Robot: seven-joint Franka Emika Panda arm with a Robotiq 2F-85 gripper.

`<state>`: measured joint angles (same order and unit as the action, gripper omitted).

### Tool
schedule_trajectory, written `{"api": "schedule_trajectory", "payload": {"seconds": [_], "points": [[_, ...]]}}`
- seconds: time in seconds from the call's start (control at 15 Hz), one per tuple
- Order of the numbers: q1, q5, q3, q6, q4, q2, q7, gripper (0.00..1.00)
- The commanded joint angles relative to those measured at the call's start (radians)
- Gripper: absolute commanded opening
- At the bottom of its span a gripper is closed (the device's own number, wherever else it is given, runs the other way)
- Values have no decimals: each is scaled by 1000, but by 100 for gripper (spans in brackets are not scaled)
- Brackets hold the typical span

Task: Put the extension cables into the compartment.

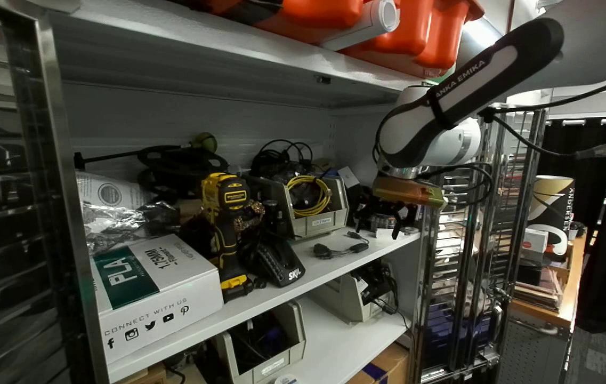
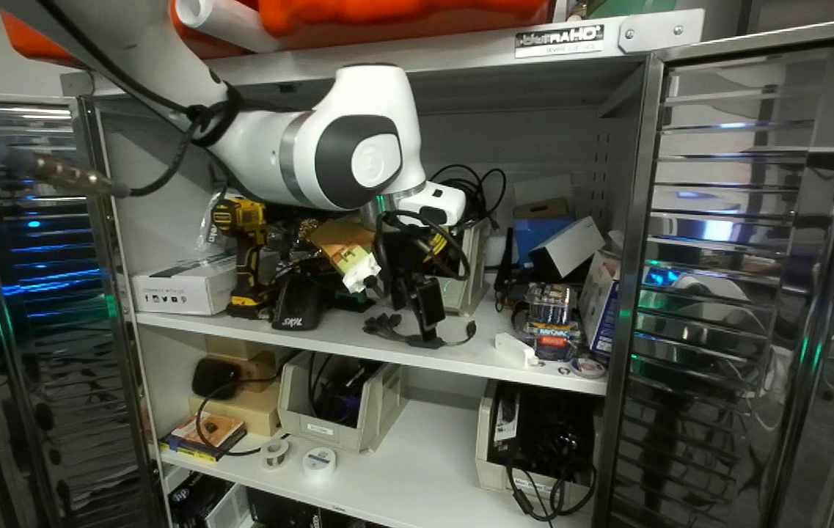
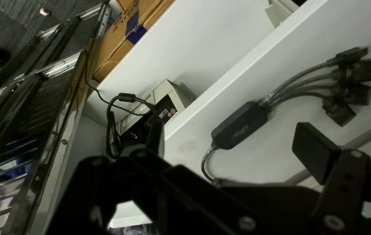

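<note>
Extension cable (image 3: 239, 125), black and blocky, on flat white shelf (image 3: 270, 153).

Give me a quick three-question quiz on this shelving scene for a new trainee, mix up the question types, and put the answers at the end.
1. Multiple choice: where does the black splitter cable lie?
A) inside a cardboard box
B) on the white shelf board of the tall bay
C) on the floor

2. True or false: the gripper stands open.

3. Count: in the wrist view, how many connectors show at the branched end of the black splitter cable?

Key: 1. B. 2. True. 3. Four.
</note>
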<state>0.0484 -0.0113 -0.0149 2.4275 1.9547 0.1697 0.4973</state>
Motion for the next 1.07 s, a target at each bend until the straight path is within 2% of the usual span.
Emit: {"api": "schedule_trajectory", "payload": {"seconds": [0.0,0.4,1.0], "points": [[-39,-9,35,-52,-143,100,73,100],[-76,-8,59,-46,-244,194,154,100],[-103,-3,82,-178,-341,262,247,100]]}}
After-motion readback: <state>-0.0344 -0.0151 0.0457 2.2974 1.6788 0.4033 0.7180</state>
